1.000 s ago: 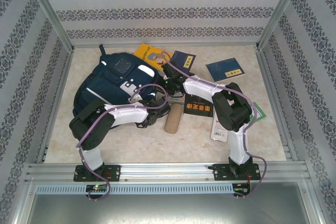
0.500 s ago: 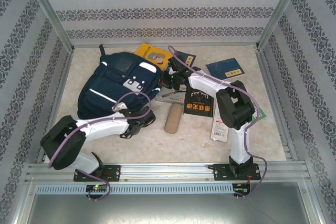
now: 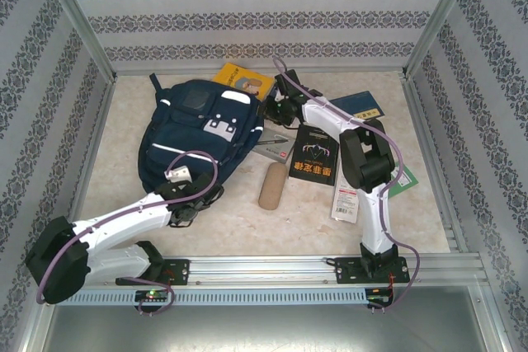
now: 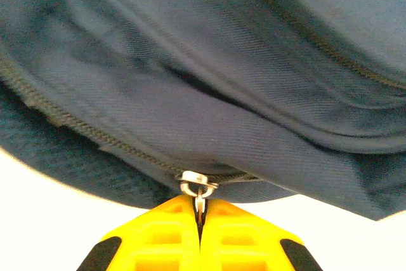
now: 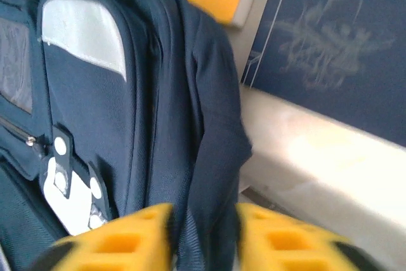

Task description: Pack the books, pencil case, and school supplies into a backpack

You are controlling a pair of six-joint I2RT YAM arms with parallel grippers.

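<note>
The navy backpack (image 3: 202, 133) lies at the left middle of the table. My left gripper (image 4: 200, 211) is shut on its metal zipper pull (image 4: 198, 185) at the backpack's near edge (image 3: 188, 202). My right gripper (image 3: 276, 109) is at the backpack's far right corner, open, with a fold of navy fabric (image 5: 212, 157) between its fingers. A yellow book (image 3: 245, 80) lies behind the backpack and a navy book (image 3: 355, 107) sits far right. The black book (image 3: 313, 158) lies in the middle, beside the tan pencil case (image 3: 271, 185). The grey box is behind the pencil case; further right are the white packet (image 3: 345, 199) and a green item (image 3: 404, 179).
Patterned walls and metal posts close in the table on three sides. A metal rail (image 3: 264, 268) runs along the near edge by the arm bases. Bare tabletop (image 3: 247, 232) shows in front of the pencil case and the backpack.
My left arm has drawn back toward the near left, still holding the zipper pull. The backpack has turned and stretched out. My right gripper has moved farther away and its jaws have parted.
</note>
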